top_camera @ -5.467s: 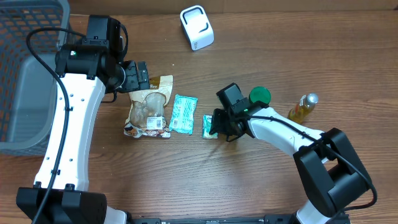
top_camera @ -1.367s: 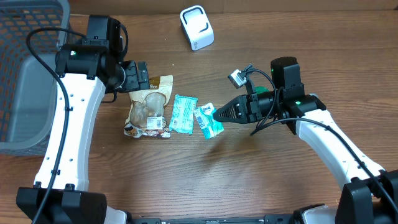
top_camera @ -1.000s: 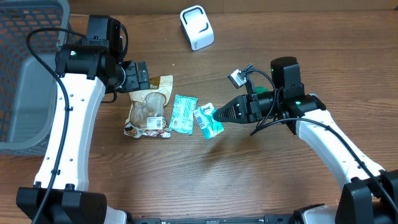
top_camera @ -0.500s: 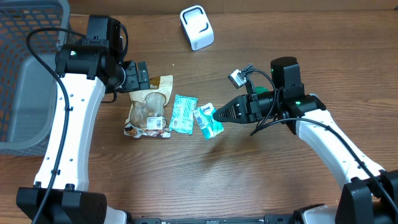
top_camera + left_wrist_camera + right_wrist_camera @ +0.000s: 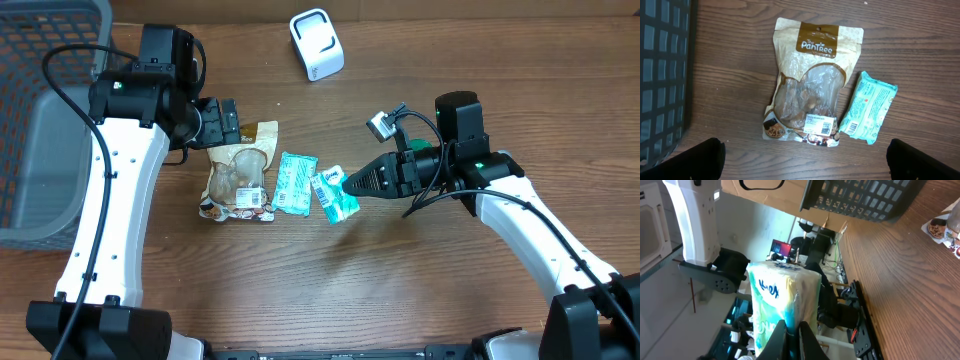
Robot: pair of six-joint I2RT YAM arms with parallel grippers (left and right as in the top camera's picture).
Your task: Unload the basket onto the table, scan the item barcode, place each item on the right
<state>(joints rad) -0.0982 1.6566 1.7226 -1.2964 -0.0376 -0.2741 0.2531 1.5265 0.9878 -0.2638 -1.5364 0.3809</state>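
Matt wood-grain table [image 5: 400, 290], glossy plastic tissue pack [image 5: 335, 195], kraft-paper snack pouch [image 5: 240, 172], dark plastic basket [image 5: 50, 60]

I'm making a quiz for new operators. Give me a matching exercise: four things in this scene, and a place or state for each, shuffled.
1 tissue pack
2 brown pouch
3 white scanner
4 grey basket

a at the far table edge
b pinched by the right fingers
c at the table's left side
d flat beside the teal packet

Pairs: 1-b, 2-d, 3-a, 4-c
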